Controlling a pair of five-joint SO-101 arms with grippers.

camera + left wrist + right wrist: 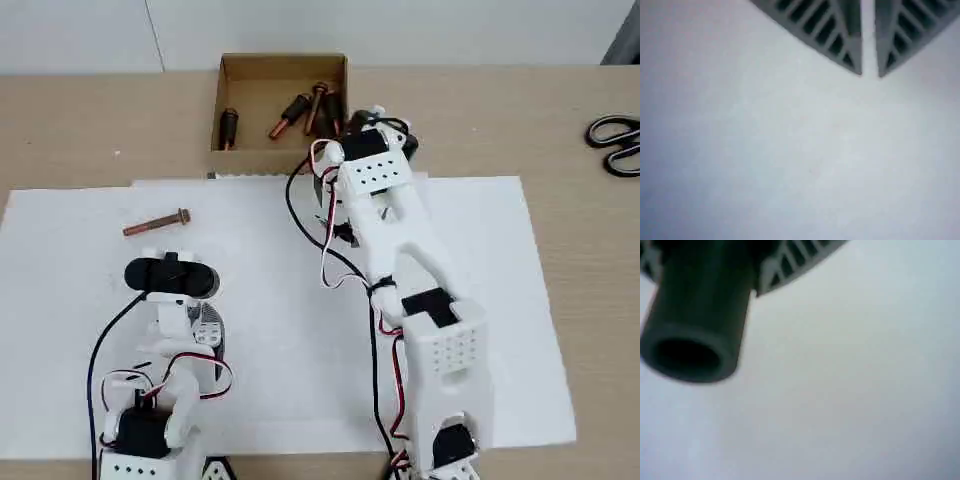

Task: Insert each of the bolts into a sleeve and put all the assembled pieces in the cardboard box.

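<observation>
Left end effector [870, 70] nearest, at the near left of the desk [80, 120], pointed down over a white paper sheet [270, 330]; its two grey ribbed fingers [840, 35] drawn narrow, only a thin slit between the tips, nothing held; from overhead, tucked beneath the black camera mount [170, 277] on the left arm's wrist. Right end effector [710, 265] farther out, at the tip of the right arm [400, 250], a long white arm stretched from the near edge of the desk towards the box; clamped tight on a black sleeve [695, 335], gripped around its upper part, hollow open end poking out past the fingers, white paper below it; touching the paper or hovering, impossible to tell; red, white and black cables [325, 260] looped beside this arm. Beyond the left arm, one bare copper-coloured bolt [157, 222] flat on the paper, head at its right end, well apart from both end effectors. Farther again, just past the paper's far edge, an open cardboard box [283, 66] on the bare desk; inside, assembled pieces [293, 112], each a copper bolt pushed into a black sleeve; one alone by the left wall, at least two more close together towards the right wall, near the right arm's wrist. Far off at the right edge of the desk, a pair of black-handled scissors [615, 143], well apart from everything else.
</observation>
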